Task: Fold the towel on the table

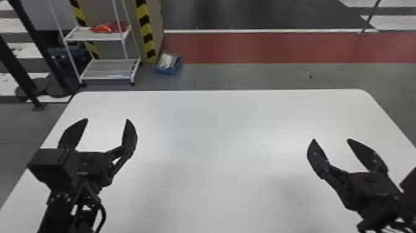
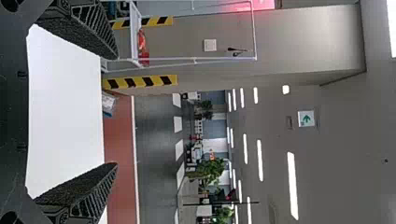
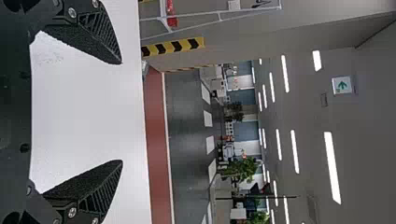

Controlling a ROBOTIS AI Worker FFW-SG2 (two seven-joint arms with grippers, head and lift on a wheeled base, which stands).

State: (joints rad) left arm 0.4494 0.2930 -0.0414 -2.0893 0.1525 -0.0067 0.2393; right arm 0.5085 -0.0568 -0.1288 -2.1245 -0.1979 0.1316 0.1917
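- Spread wide above the table [image 1: 216, 148], over its right side, with the right gripper [image 1: 331, 139].
- Spread likewise above its left side with the left gripper [image 1: 107, 119].
- Facing, past the far edge, a white cart [image 1: 106, 68] and a blue bin [image 1: 167, 71] on the floor.

White table [image 1: 216, 130], smooth top, straight far edge, rounded far corners.

White shelf rack [image 1: 106, 68] stands beside striped pillar [image 1: 145, 29].

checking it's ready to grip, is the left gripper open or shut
Open: the left gripper has its two fingers wide apart, with the white tabletop showing between them.
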